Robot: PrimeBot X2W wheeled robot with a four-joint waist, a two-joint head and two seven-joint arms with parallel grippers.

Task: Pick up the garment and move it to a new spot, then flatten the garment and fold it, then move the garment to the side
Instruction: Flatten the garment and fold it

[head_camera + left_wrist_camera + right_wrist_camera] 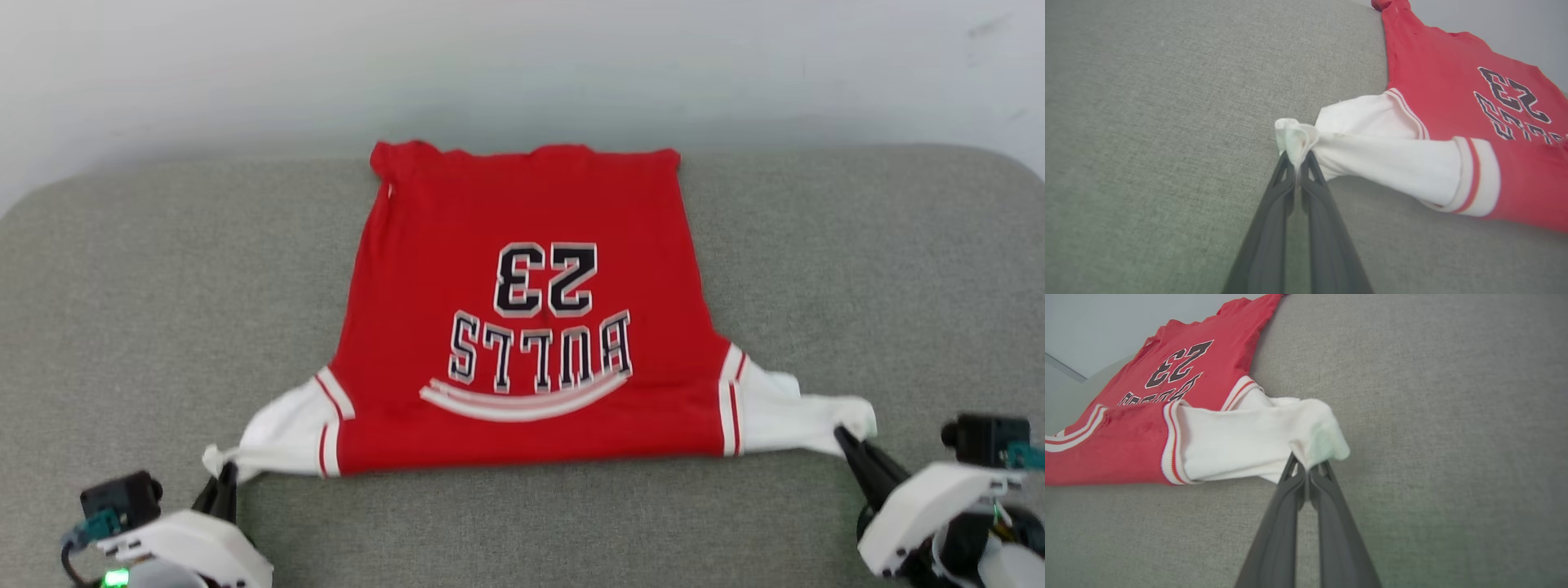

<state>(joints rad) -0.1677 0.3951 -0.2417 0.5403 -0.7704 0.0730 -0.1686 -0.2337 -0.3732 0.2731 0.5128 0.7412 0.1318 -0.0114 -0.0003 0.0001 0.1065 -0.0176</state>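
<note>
The garment (pixel 522 327), a red shirt with white sleeves, striped seam trim and a "BULLS 23" print, lies spread on the grey cushion, collar side toward me. My left gripper (pixel 222 474) is shut on the tip of the left white sleeve (pixel 1294 136), pinched between its dark fingers (pixel 1274 212). On the other side my right gripper (pixel 845 441) is shut on the end of the right white sleeve (pixel 1318 437). Both sleeves are pulled taut outward. The red body (pixel 1453 81) (pixel 1180 371) rests flat behind them.
The grey fabric cushion (pixel 122 294) stretches wide on both sides of the shirt, with rounded far corners. A pale wall (pixel 522 65) rises right behind its far edge, close to the shirt's hem.
</note>
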